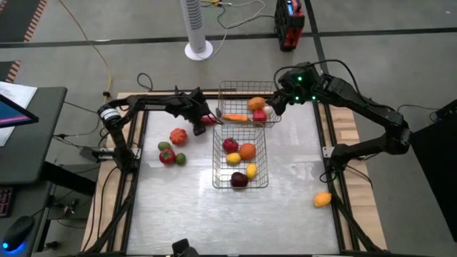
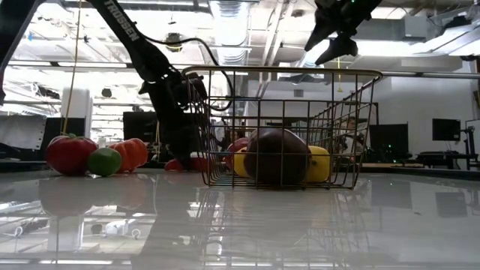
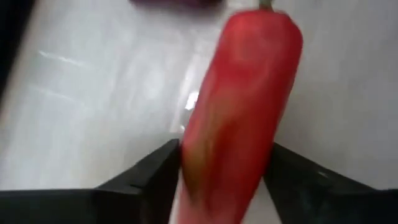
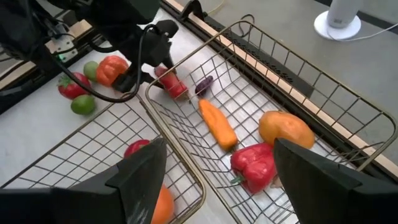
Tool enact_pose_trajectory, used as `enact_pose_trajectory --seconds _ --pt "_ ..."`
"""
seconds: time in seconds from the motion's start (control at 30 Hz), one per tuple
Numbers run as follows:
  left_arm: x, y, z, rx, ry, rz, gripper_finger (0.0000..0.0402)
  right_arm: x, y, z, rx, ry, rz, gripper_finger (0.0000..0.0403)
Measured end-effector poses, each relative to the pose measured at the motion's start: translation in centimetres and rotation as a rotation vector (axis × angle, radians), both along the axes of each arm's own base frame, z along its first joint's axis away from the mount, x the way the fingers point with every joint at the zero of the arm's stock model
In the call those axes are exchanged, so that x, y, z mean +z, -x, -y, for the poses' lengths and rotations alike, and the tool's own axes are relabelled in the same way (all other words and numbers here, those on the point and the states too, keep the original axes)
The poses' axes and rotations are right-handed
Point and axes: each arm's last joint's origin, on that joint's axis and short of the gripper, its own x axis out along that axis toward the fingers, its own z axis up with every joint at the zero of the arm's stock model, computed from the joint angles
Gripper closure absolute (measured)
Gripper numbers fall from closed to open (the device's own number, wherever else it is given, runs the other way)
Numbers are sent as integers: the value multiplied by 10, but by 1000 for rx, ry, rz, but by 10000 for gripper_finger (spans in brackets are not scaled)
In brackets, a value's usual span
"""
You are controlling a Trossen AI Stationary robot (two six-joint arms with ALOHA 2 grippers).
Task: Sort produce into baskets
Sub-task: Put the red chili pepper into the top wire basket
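Observation:
My left gripper is closing on a long red pepper just left of the far wire basket. That basket holds an orange carrot, an orange fruit and a red pepper. My right gripper is open and empty above the far basket's right part; it also shows in the high view. The near basket holds several red, orange, yellow and dark purple pieces. Four loose pieces, one orange-red, one red and two green, rest on the table at the left. My left gripper has the long red pepper between its two fingers, which lie across it, on its two long sides. In the right wrist view the fingers come slanting down from the table's left and the pepper sits tilted. Whether its lower end touches the table, I cannot tell.
A small purple piece lies by the far basket's left wall; inside or outside it, I cannot tell. An orange-yellow piece lies at the table's right edge. The two baskets stand end to end in the table's middle.

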Motion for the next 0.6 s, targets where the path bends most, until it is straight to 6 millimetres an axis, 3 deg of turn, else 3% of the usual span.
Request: enact_pose_trajectory --seconds 0.13,0.3,0.43,0.6 --pt "12 6 6 37 117 47 266 0 0 1 2 5 -2 81" --pt "44 18 9 94 156 149 318 0 1 1 3 7 -4 81" --pt "76 29 14 177 77 216 308 0 1 1 14 18 -9 81" --pt "101 34 17 293 -41 294 284 0 1 1 16 21 -10 81"
